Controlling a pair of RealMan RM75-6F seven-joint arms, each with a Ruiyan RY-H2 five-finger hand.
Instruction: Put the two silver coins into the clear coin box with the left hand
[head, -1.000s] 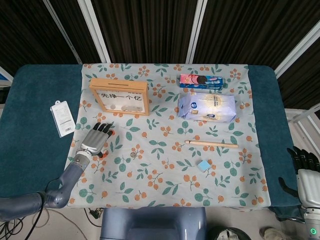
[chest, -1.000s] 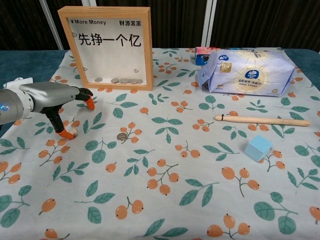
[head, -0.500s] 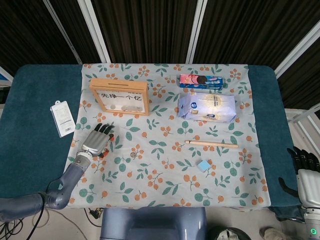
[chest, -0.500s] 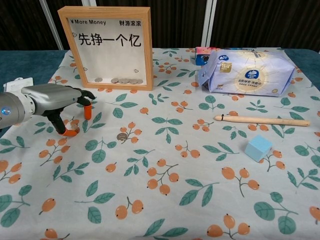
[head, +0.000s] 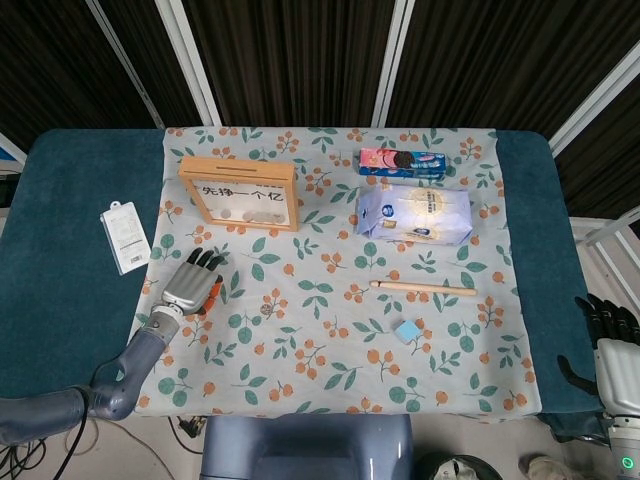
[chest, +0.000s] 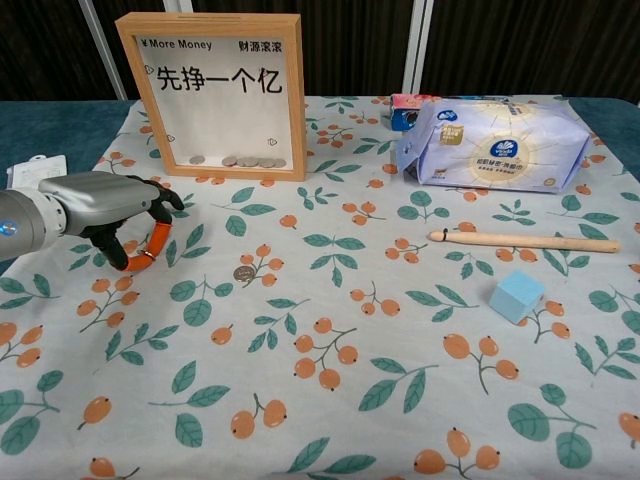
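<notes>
The clear coin box is a wooden frame with a see-through front, standing upright at the back left with several coins lying at its bottom. One silver coin lies on the flowered cloth in front of it. My left hand hovers low over the cloth to the left of that coin, only the index finger curled in, thumb and finger tips pinched together. The second coin seems to be pinched there, mostly hidden. My right hand hangs beside the table's right front corner, holding nothing.
A white card lies left of the cloth. At the back right are a cookie pack and a tissue pack. A wooden stick and a blue cube lie to the right.
The left hand's index finger has curled in, and thumb and finger tips have come together just above the cloth. The coin on the cloth and the right hand have not moved.
</notes>
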